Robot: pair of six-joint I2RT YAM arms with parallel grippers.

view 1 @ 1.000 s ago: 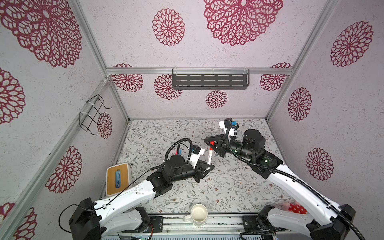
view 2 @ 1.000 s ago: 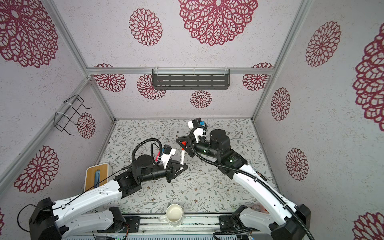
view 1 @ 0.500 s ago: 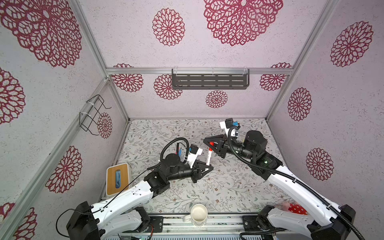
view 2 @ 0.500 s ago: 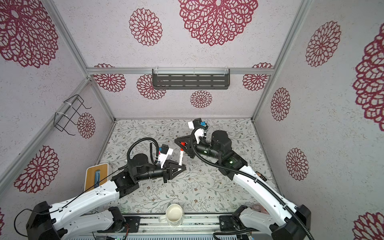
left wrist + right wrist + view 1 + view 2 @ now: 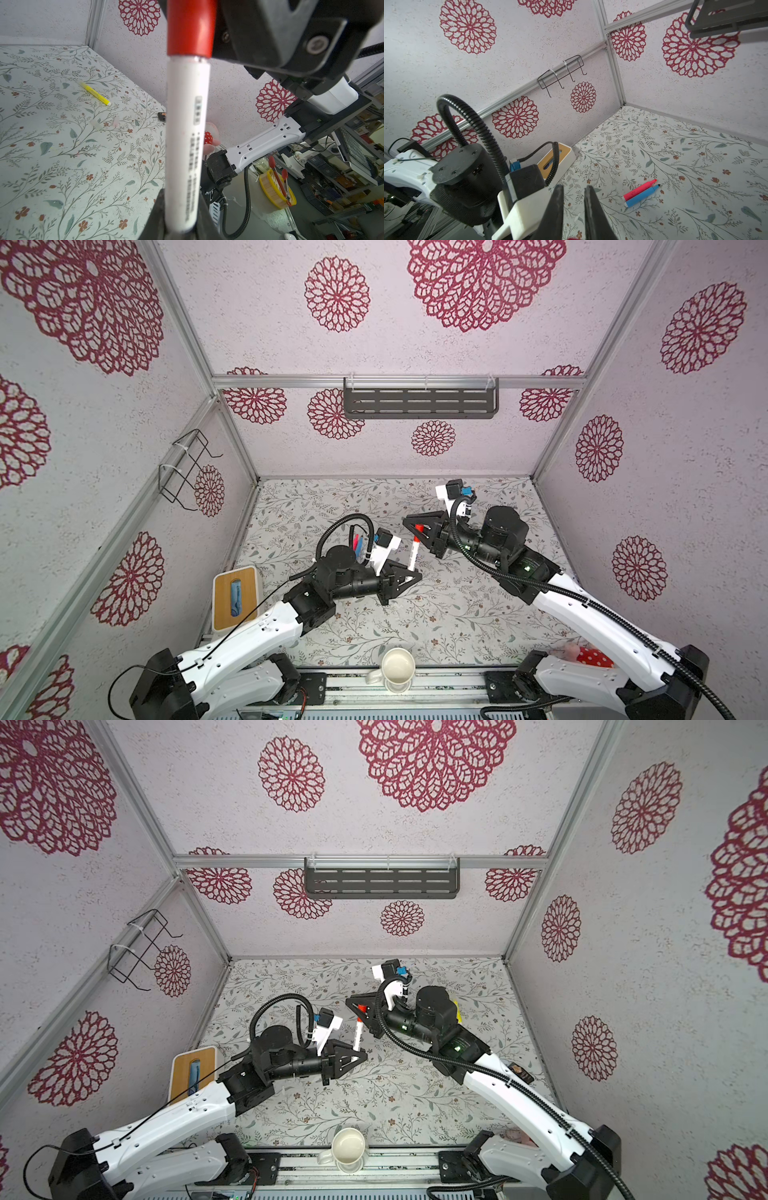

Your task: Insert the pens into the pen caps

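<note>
My left gripper [image 5: 411,572] is shut on the lower end of the white-and-red pen [image 5: 186,135], which it holds upright above the table. The pen's red end [image 5: 415,538] sits just under the red pen cap [image 5: 419,527]. My right gripper [image 5: 414,524] is shut on that cap. I cannot tell whether pen and cap touch. The right wrist view shows only a red sliver [image 5: 574,238] between the fingers. A pink pen [image 5: 639,190] and a blue pen [image 5: 642,196] lie side by side on the table. A yellow pen [image 5: 94,93] lies further off, near two small pale caps [image 5: 96,124].
A wood-topped box [image 5: 235,597] stands at the left edge of the table. A cream mug [image 5: 397,668] sits at the front rail. A dark shelf [image 5: 419,404] hangs on the back wall and a wire rack [image 5: 187,468] on the left wall. A small black object [image 5: 521,1073] lies near the right wall.
Both grippers have drifted slightly to the left together, the pen still pointing at the cap. Neither grip has changed.
</note>
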